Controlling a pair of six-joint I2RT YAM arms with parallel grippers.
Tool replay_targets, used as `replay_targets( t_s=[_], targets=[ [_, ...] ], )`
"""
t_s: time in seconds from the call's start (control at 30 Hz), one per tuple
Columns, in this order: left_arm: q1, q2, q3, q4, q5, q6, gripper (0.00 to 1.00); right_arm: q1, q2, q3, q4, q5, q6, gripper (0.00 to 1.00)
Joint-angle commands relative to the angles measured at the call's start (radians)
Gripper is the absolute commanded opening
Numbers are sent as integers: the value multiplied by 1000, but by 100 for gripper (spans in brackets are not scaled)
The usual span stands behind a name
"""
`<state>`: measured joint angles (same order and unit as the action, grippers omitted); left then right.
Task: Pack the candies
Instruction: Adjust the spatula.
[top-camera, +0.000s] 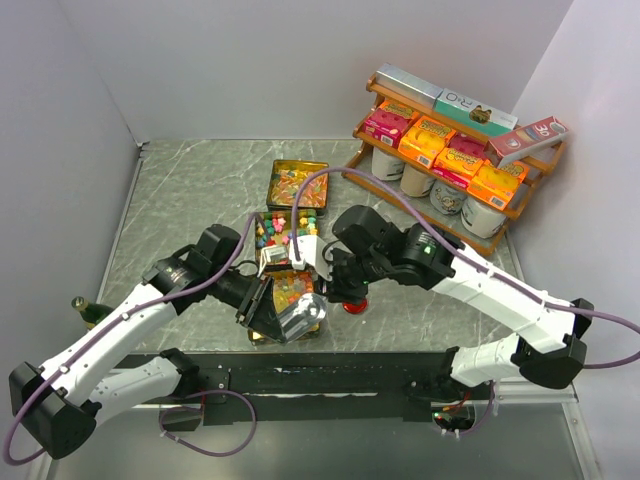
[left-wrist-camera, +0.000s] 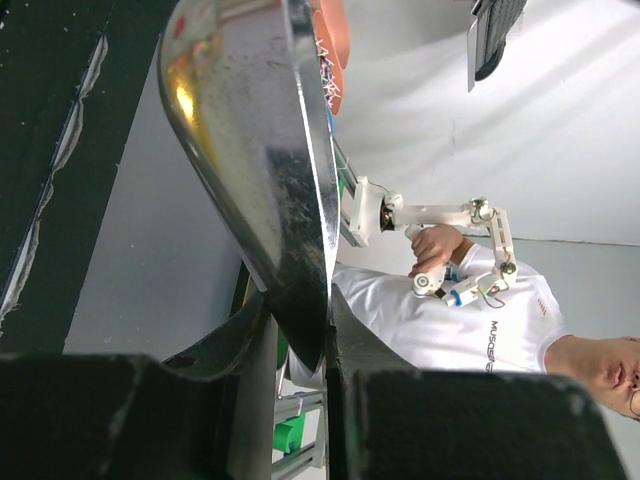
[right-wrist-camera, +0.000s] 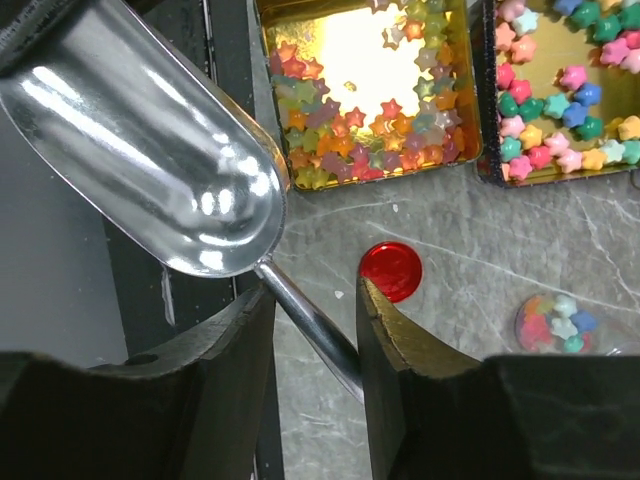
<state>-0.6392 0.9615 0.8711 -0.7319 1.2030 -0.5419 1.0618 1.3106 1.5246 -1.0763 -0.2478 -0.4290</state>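
Left jaws clamp the scoop, right jaws loosely straddle its handle, lettering on shelf boxes unreadable.

The top camera hangs above and behind the arms, looking down over the table. The left wrist one sits tight behind the left claw, tipped up toward the room. The right wrist one looks down past the right claw, well above the table. All three catch the scoop.
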Motion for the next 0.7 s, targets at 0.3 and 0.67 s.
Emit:
replay_targets(
  t_s=[0.3,0.67],
  targets=[
    [-25,-17,48,75,81,28,1,43,-31,-119,154,87,42,25],
    [64,43,106,-24,-171,62,28,37,-79,-156,161,55,153,0]
  ],
)
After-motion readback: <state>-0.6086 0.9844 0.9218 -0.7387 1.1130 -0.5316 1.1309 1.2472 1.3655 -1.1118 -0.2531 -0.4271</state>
